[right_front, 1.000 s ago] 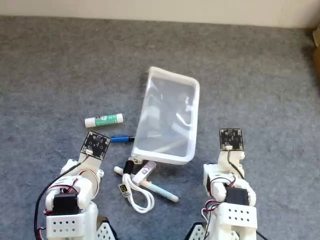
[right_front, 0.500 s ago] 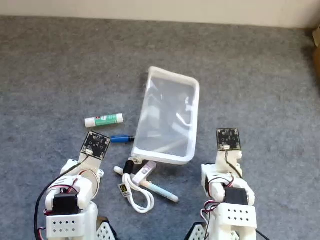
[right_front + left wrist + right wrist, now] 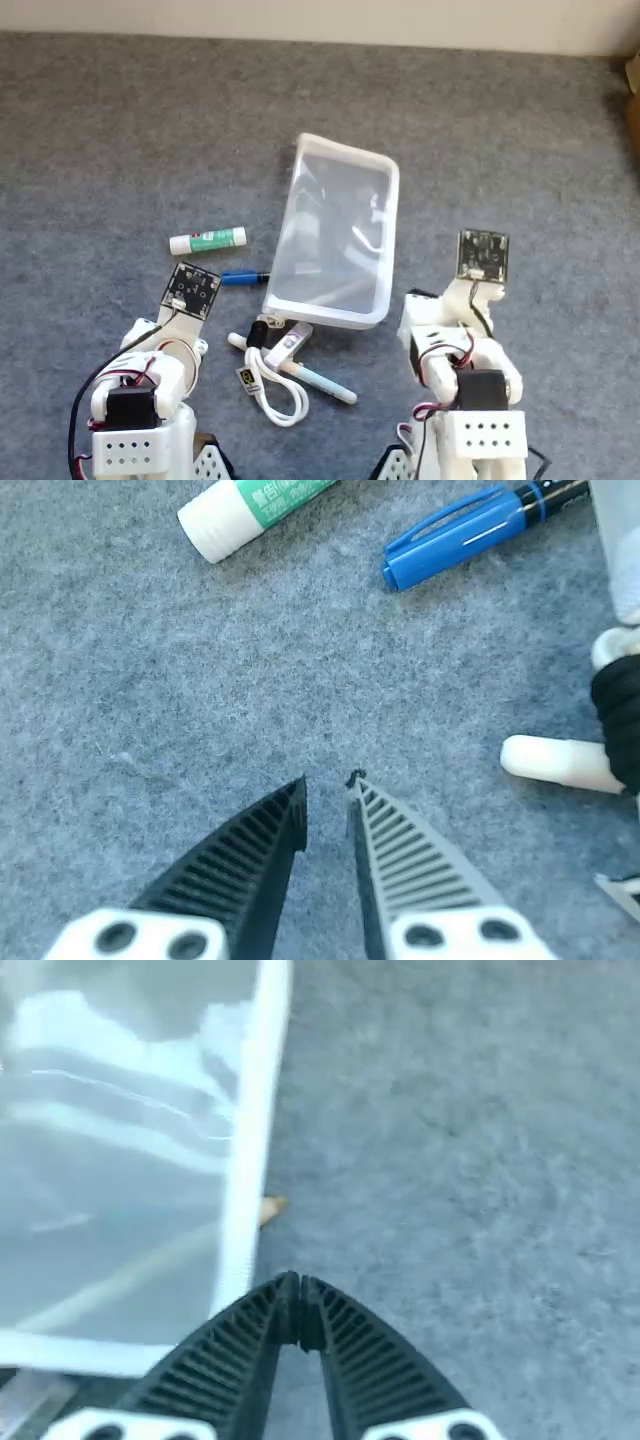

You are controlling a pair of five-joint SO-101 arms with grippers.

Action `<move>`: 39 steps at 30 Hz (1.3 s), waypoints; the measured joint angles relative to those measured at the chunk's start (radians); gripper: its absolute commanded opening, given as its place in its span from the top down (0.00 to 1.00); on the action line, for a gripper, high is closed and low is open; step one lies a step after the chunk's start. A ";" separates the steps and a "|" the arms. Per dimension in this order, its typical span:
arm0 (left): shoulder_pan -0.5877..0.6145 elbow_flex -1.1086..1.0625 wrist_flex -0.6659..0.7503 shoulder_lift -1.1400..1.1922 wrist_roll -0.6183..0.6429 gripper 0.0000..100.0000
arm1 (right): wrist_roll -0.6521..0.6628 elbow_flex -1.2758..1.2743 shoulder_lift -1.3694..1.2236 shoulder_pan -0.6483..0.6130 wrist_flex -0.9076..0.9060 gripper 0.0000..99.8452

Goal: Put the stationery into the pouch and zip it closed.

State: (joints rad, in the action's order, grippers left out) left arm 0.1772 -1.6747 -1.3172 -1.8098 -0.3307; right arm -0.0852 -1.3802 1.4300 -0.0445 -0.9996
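Clear pouch (image 3: 335, 235) lying lengthwise away from the arms, left tool (image 3: 326, 780) slightly parted, empty, right tool (image 3: 298, 1282) closed, empty

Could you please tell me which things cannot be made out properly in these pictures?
Green-and-white glue stick: left wrist view, cut off by the picture edge.
Blue capped pen: same view, far end cut off likewise.
Clear plastic pouch: right wrist view, blurred; zip state unreadable.
Small tan speck beside it: too blurred to identify.
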 measured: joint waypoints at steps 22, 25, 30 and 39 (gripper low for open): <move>0.000 0.000 0.000 0.000 0.000 0.91 | -0.149 0.313 0.002 -0.430 -0.178 0.99; 0.000 0.000 0.000 0.000 0.000 0.91 | -0.149 0.313 0.002 -0.442 -0.144 0.99; 0.000 0.000 0.000 0.000 0.000 0.91 | -0.149 0.313 0.000 -0.496 -0.129 0.99; 0.000 0.000 0.000 0.000 0.000 0.91 | -0.149 0.419 -0.161 -0.543 -0.115 0.99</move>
State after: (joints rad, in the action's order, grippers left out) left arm 0.1772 -1.6747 -1.3172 -1.8098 -0.3307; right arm -0.2340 -0.9613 1.2689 -0.5877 -1.1147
